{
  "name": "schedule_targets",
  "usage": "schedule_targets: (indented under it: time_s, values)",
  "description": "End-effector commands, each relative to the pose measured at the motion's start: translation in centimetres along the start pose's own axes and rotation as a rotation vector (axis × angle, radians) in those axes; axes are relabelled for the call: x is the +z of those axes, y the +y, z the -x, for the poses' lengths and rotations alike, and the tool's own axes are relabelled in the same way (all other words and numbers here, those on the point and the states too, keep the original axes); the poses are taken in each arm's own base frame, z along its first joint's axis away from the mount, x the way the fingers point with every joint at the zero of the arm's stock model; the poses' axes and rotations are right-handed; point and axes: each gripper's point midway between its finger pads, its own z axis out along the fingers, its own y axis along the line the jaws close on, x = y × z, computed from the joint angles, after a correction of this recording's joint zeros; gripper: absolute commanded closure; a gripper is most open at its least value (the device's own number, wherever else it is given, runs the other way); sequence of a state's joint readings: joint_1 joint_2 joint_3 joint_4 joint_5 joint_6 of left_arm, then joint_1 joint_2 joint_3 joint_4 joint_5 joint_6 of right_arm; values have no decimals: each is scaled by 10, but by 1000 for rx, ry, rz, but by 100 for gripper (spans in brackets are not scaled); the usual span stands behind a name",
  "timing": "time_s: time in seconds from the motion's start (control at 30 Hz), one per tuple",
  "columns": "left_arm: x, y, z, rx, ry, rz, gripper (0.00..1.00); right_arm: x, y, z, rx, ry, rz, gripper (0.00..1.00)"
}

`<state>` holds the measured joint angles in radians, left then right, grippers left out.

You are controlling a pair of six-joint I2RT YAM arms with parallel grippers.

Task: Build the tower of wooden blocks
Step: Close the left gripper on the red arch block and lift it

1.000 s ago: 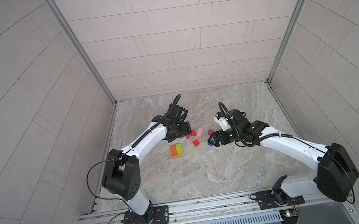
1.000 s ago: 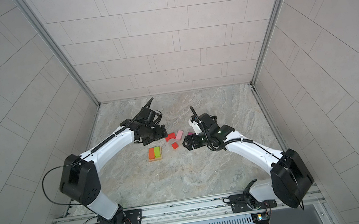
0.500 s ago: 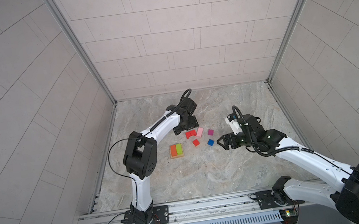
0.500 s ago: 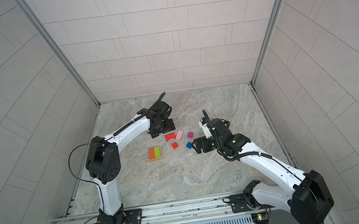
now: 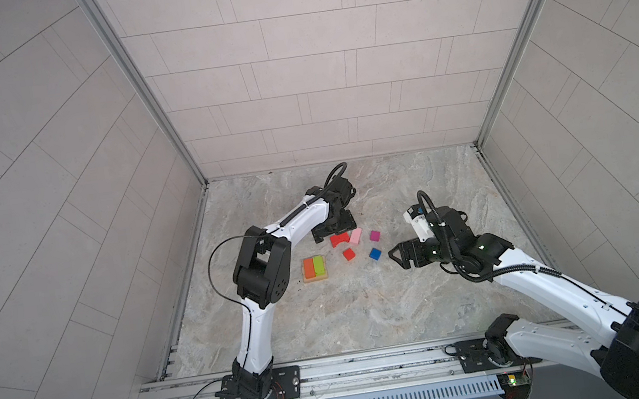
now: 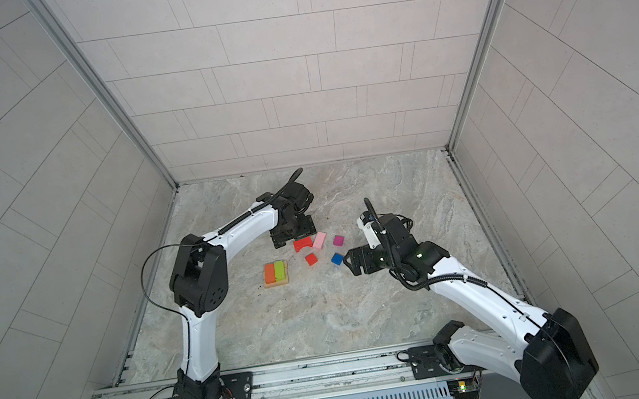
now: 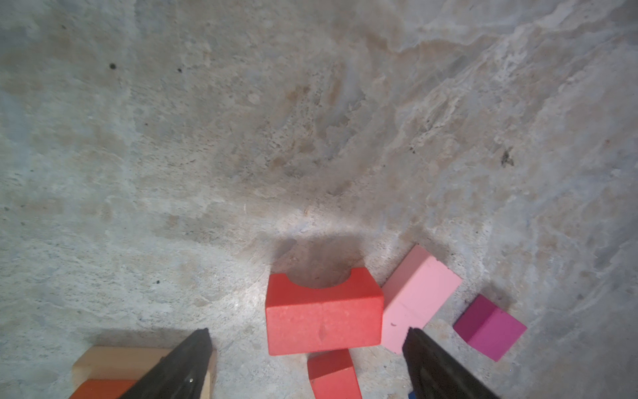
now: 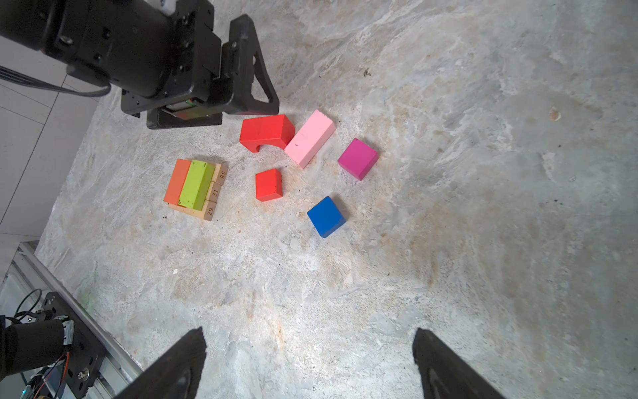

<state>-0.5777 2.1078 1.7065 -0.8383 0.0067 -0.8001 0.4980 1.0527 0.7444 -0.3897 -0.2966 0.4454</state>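
The left gripper stands wide open and empty, with the red arch just ahead between its fingertips (the pink block touches the arch). The right gripper, likewise spread and empty, hangs apart from the blue cube. On the low tower, the tan bars read 58, 31, 29.

Mottled stone tabletop, pale tiled walls, metal rail
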Motion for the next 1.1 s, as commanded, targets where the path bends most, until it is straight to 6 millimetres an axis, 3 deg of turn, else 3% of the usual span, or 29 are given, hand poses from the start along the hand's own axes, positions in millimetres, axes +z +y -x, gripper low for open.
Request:
schedule_targets:
  time_s: [0.0, 0.53, 0.8, 1.07]
  values:
    - [6, -2, -3, 12, 20, 15, 7, -4, 1, 1, -6, -17, 9, 5]
    - [26, -5, -11, 33, 62, 11, 18, -5, -1, 2, -10, -13, 7, 5]
    - [29, -3, -10, 35, 59, 20, 20, -5, -2, 3, -8, -13, 5, 5]
    - [28, 1, -10, 46, 51, 40, 29, -6, -5, 4, -7, -11, -6, 5]
